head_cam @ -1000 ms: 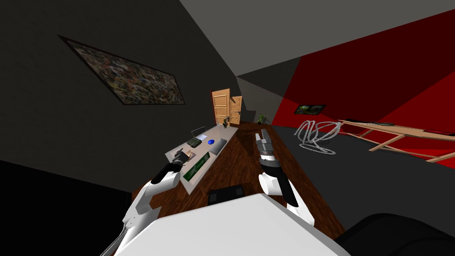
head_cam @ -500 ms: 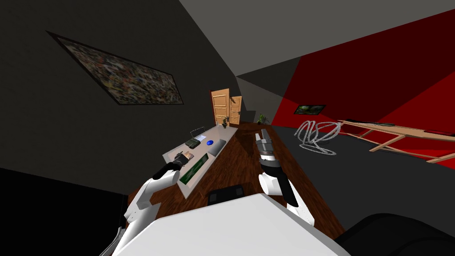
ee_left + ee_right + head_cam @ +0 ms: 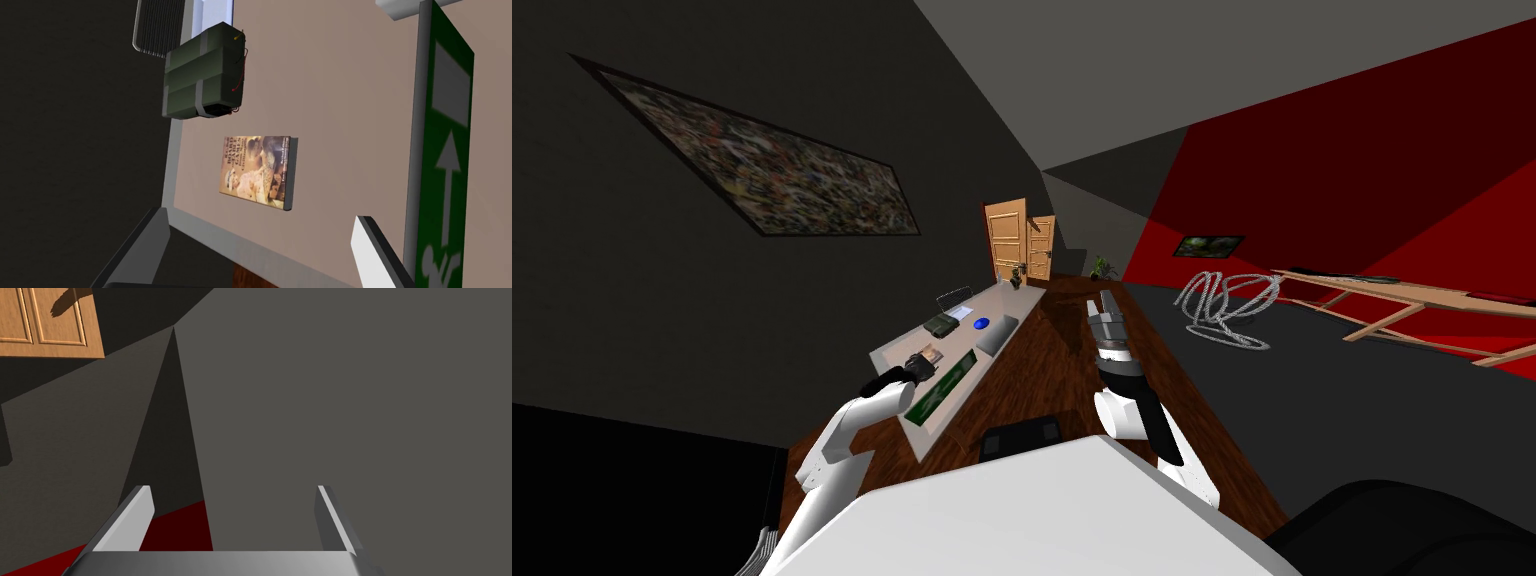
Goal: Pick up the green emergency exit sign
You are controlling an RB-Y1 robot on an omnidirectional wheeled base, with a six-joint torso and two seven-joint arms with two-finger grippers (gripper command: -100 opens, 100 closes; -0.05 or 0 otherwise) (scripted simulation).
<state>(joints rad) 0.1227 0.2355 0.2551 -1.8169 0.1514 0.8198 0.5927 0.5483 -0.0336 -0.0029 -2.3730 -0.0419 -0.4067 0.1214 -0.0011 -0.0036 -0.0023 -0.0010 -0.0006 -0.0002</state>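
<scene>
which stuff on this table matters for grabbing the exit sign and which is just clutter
Job: green exit sign; left gripper, open near it.
Lying about: book; dark green strapped pack; blue object.

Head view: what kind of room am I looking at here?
Likely a room in a house, perhaps a hallway or study: a painting on the dark wall, wooden doors at the far end, and a long table holding a book and a green sign.
</scene>
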